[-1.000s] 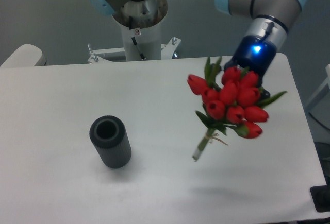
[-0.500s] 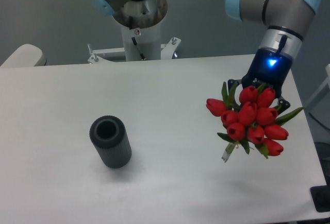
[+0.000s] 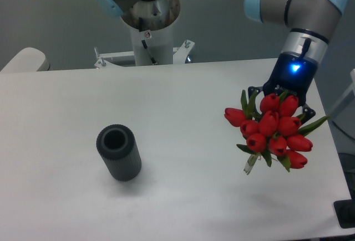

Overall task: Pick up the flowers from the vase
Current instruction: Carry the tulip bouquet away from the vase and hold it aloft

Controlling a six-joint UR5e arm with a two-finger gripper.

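Flowers, a tight bunch of red tulip buds with green leaves, hung clear above the white table, right side, well apart from the empty dark grey ribbed vase. Gripper mostly hidden; evidently clamped on the bunch. Pick-up essentially done; next move, by my judgement: hold steady.

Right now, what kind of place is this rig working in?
Likely a robotics lab: a bare white table, an arm pedestal bolted behind it, plain grey wall, with only the vase and the flowers as props.

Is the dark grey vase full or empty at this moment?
Empty: the vase shows a dark open mouth, while the tulips hang from the gripper far to its right.
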